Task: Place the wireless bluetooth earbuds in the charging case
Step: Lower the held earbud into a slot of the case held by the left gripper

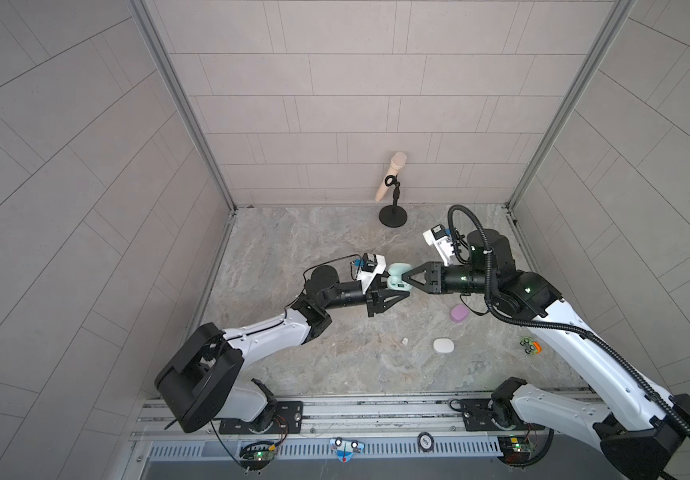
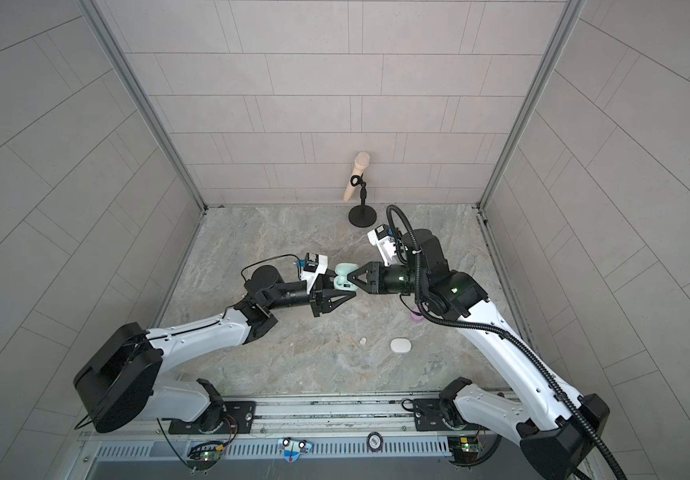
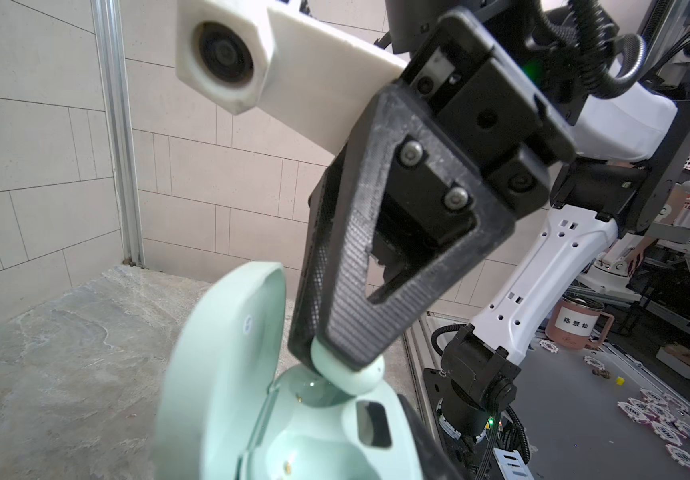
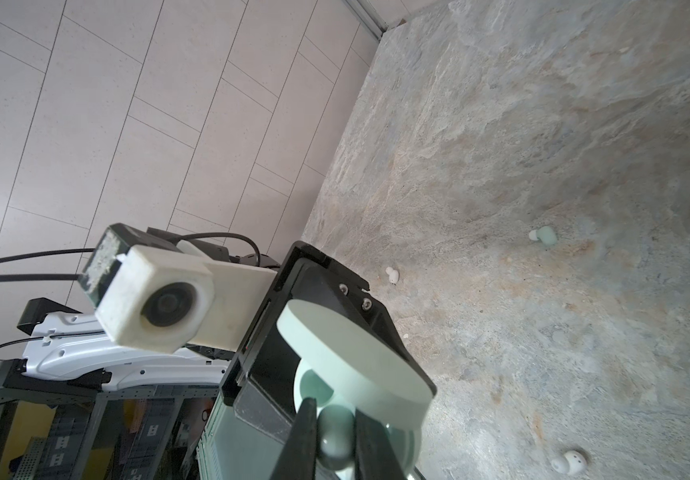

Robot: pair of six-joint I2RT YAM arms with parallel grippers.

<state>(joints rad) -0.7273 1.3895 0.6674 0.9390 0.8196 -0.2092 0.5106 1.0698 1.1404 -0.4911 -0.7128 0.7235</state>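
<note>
nearest, a metal rail (image 1: 335,409) edges the marbled stone tabletop (image 1: 335,370). a white earbud (image 1: 405,340) lies loose on it beside a closed white case (image 1: 443,345); a lilac case (image 1: 459,313) sits just beyond. mid-table, the left gripper (image 1: 400,286) clamps the open mint case (image 3: 218,374); the right gripper (image 1: 406,279) pinches a mint earbud (image 3: 349,376) at the case's socket. a microphone stand (image 1: 393,216) backs onto pale tiled walls (image 1: 335,83).

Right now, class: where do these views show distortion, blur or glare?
In both top views the wall tiles bow, wide-angle distortion; in the left wrist view the near mint case is soft, a glint inside it; in the right wrist view the gripped mint earbud is blurred.
</note>
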